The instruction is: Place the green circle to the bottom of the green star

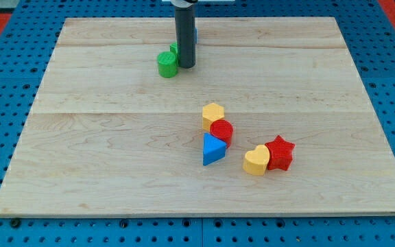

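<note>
The green circle [167, 64] sits on the wooden board [101, 158] near the view's top, left of centre. My tip [186, 66] stands just to its right, touching or nearly touching it. A bit of green [174, 49] pokes out behind the rod, just above the circle; it seems to be the green star, mostly hidden by the rod. A sliver of blue [196, 31] shows at the rod's right edge, higher up.
Lower in the middle lie a yellow hexagon [212, 114], a red circle [221, 130] and a blue triangle [213, 149], touching one another. To their right a yellow heart [256, 161] touches a red star [280, 153].
</note>
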### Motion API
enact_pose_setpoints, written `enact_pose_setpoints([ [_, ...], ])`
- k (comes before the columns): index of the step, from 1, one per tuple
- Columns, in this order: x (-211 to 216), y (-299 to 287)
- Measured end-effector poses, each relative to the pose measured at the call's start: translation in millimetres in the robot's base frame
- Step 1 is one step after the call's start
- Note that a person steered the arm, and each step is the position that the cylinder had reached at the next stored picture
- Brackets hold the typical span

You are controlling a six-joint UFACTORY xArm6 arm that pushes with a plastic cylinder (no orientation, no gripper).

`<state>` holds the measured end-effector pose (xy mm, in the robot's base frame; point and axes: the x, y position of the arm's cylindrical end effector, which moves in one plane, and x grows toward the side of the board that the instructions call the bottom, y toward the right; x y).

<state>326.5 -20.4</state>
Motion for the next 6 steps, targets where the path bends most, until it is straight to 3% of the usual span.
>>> enact_pose_setpoints([
  [1,-2,4],
  [2,27,13],
  [3,63,-37],
  [4,16,-82],
  [5,-12,-66],
  [6,-5,-43],
])
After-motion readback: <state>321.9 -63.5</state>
